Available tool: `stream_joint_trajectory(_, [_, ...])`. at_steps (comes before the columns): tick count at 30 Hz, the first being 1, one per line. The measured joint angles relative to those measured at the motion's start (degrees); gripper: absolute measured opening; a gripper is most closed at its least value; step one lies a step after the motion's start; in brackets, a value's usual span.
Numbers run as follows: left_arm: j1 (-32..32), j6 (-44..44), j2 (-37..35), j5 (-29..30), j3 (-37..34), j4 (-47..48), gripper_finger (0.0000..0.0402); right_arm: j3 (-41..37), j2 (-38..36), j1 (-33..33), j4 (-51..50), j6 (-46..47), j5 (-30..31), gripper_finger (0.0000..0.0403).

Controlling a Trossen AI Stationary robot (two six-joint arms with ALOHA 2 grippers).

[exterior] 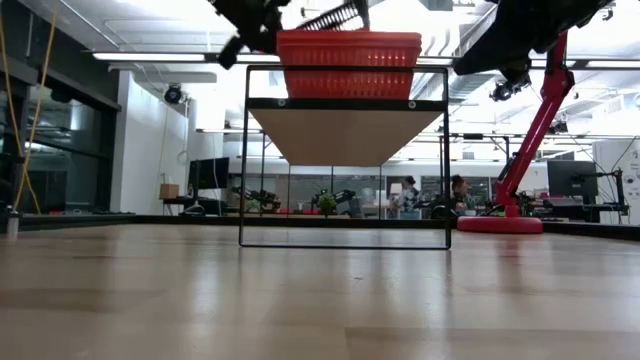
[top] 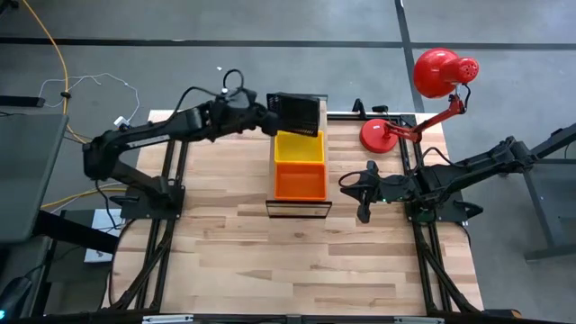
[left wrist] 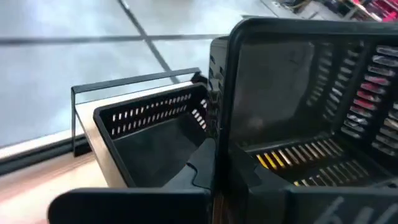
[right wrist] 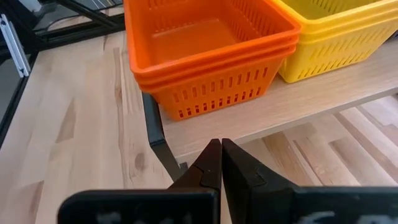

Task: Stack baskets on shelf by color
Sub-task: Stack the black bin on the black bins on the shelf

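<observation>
Black basket (left wrist: 298,118): pinched at its wall by left hand (top: 273,120), tilted over far shelf (top: 298,209) end.
Right hand (top: 363,193): pressed together, empty, beside orange baskets (top: 300,181).

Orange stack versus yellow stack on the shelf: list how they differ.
1. Colour: the orange stack is orange, the yellow stack yellow.
2. Place: in the high view the orange stack sits at the shelf's near end, the yellow stack in the middle, next to the black basket.

Shared: both are nested mesh baskets of like size, upright, side by side on the shelf, neither held by a gripper.
</observation>
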State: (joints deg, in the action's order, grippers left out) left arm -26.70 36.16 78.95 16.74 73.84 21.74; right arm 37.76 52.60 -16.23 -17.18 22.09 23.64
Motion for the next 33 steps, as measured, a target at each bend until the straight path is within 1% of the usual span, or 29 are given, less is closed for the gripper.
stream_joint_trajectory(4, [-2.54,3.23,2.68,-1.06,2.68,3.22,0.0000,0.00,0.00,0.02,-0.85,0.00,0.02,0.0000])
stream_joint_trajectory(6, [-3.07,4.61,3.66,-0.44,3.94,4.66,0.0000,0.00,0.00,0.00,-0.99,0.00,0.00,0.0000])
stream_joint_trajectory(11, [-2.64,6.89,6.40,2.56,6.86,12.09,0.0000,0.00,0.00,0.01,-0.99,0.55,0.01,0.0000])
stream_joint_trajectory(17, [-2.04,7.20,8.55,3.97,6.86,10.92,0.0000,0.01,0.00,0.00,-1.01,1.87,0.00,0.0000])
stream_joint_trajectory(28, [-2.05,7.54,8.60,7.16,6.84,11.02,0.0000,0.01,0.00,0.01,-1.01,3.01,0.00,0.0000])
stream_joint_trajectory(33, [-2.02,8.59,8.60,8.17,5.69,10.71,0.0000,0.00,0.00,0.00,-1.01,3.43,0.00,0.0000])
